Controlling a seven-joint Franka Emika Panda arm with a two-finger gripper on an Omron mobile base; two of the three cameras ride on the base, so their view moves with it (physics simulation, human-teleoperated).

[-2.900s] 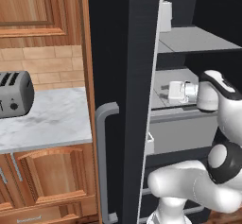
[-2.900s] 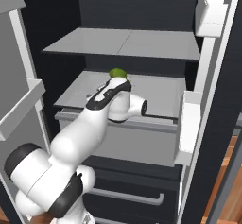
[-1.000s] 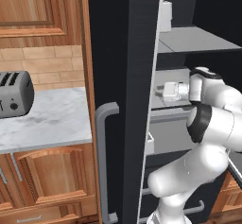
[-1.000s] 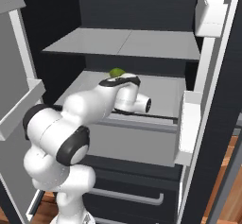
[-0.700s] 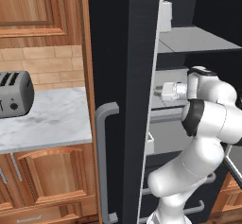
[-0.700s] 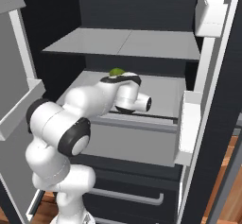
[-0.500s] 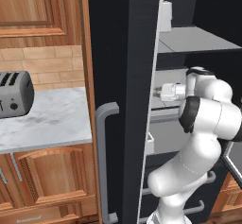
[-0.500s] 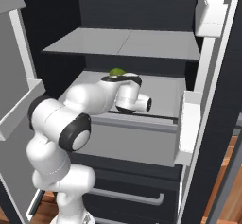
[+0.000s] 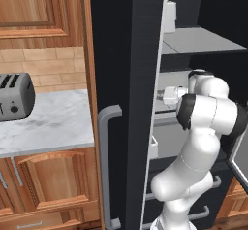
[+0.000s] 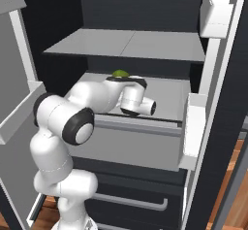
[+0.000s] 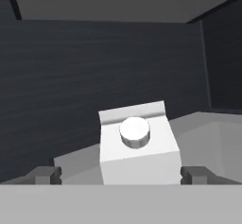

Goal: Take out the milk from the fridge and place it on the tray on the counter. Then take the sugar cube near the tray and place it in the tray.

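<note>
The fridge (image 10: 145,44) stands open, the white arm reaching in over its middle grey shelf (image 10: 169,103). The milk (image 11: 138,145) sits on that shelf, between the fingertips (image 11: 45,175) of the gripper (image 11: 120,176), whose jaws are spread wide, not clamped.

You get flat, even rendered light with no glare. The fridge (image 10: 145,10) interior stays dim toward twelve o'clock; the hand view looks soft, the milk (image 11: 138,145) faintly shaded underneath.
</note>
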